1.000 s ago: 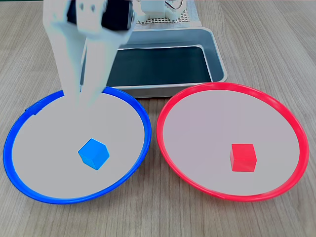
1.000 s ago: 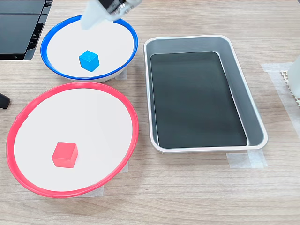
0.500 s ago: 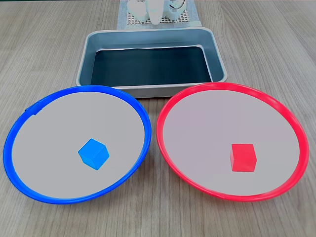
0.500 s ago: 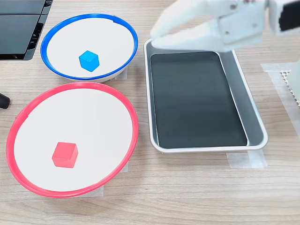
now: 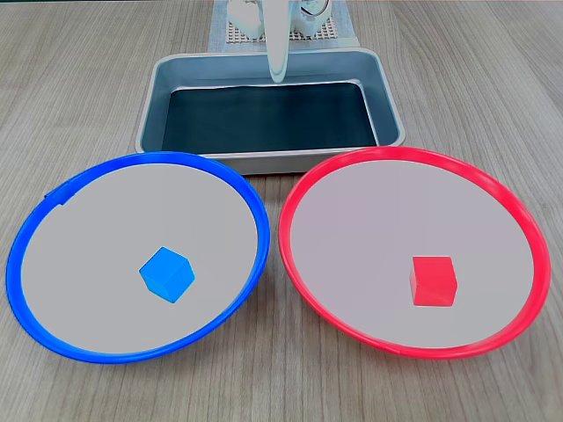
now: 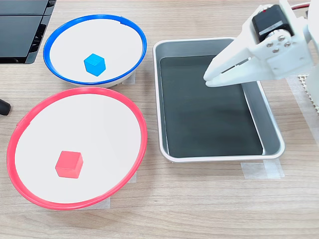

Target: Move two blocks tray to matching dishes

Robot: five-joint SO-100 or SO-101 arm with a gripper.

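Note:
The blue block [image 5: 166, 273] lies in the blue-rimmed dish [image 5: 97, 220], and the red block [image 5: 433, 280] lies in the red-rimmed dish [image 5: 369, 211]. Both fixed views show this: blue block [image 6: 94, 64] in the blue dish [image 6: 70, 35], red block [image 6: 69, 164] in the red dish [image 6: 84, 124]. The silver tray [image 6: 199, 124] has a bare black floor. My white gripper [image 6: 208, 79] hangs over the tray's far part with its fingertips together and nothing between them. From the front its tip [image 5: 278, 75] points down at the tray [image 5: 220, 119].
A dark flat device [image 6: 20, 30] lies beside the blue dish at the table's corner. The arm's base stands on a white mesh pad [image 5: 281, 26] behind the tray. Tape strips hold the tray and dishes to the wooden table.
My gripper has swung from over the blue dish across to the tray, and its fingers have stayed together. Both blocks have stayed where they were.

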